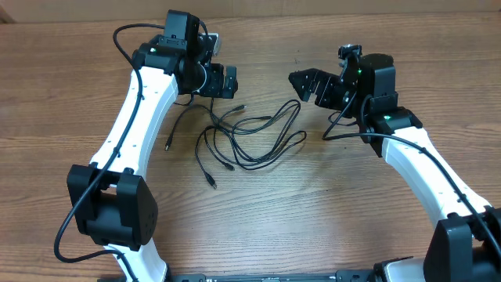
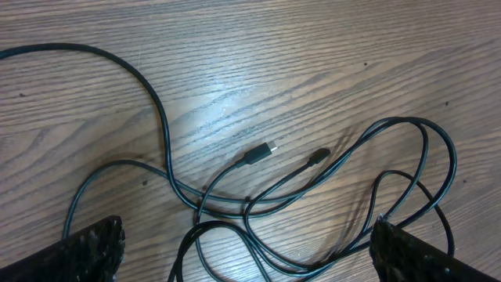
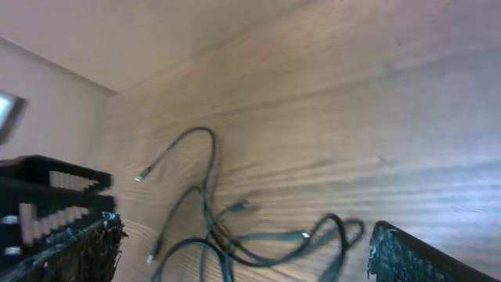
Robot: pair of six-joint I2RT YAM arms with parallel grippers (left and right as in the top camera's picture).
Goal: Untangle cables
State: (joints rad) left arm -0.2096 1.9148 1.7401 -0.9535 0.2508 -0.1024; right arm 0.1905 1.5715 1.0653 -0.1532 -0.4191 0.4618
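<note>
The left gripper (image 1: 222,81) hangs with its jaws spread wide, holding nothing. The right gripper (image 1: 311,88) is equally spread and empty. Between them, directly beneath the left fingers, the cables (image 1: 252,135) lie in loose loops on the wooden table (image 1: 329,211).

Cables (image 1: 252,124) lie loose between the left pincer (image 1: 225,82) and right pincer (image 1: 307,84).

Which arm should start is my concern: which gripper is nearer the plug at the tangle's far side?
Left. The left gripper hangs just beyond the plug, almost over it; the right gripper is farther off to the right, by the cables' outer loop.
</note>
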